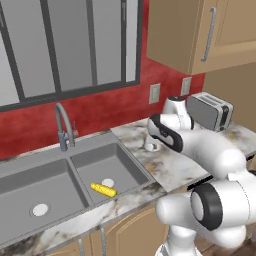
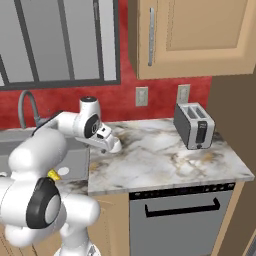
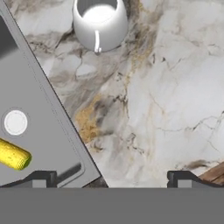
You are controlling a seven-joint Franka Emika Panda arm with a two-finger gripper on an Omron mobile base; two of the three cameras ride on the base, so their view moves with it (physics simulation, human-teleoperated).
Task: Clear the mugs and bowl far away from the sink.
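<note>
While the gripper (image 3: 109,179) is hovering over the marble counter (image 3: 175,109) with its jaws standing as wide as they go and nothing between them, we are sizing up the nearest thing to clear. Going from the left, we are seeing the sink (image 1: 65,175) taking up the left stretch of the counter, its gooseneck faucet (image 1: 62,125) rising at the back edge, and a yellow cob of corn (image 1: 103,189) lying in the right basin beside the round drain. Just past the sink's right rim, toward the back edge of the counter, we are finding the white mug (image 3: 99,24) standing upright, its thin handle turned toward the hand camera. In the left base view the same mug is peeking out from behind the arm's wrist. Further right, near the counter's far right end, a silver toaster (image 2: 194,125) is standing well apart from everything else.

We are judging the mug to be light, stiff and glazed, so probably slippery under hard finger pads, and breakable if it is dropped on the stone. The handle looks too thin to trust. We are reckoning the safest hold is across the rim, one finger inside and one outside the wall on a side away from the handle, or across the whole squat body if the jaws span it
</note>
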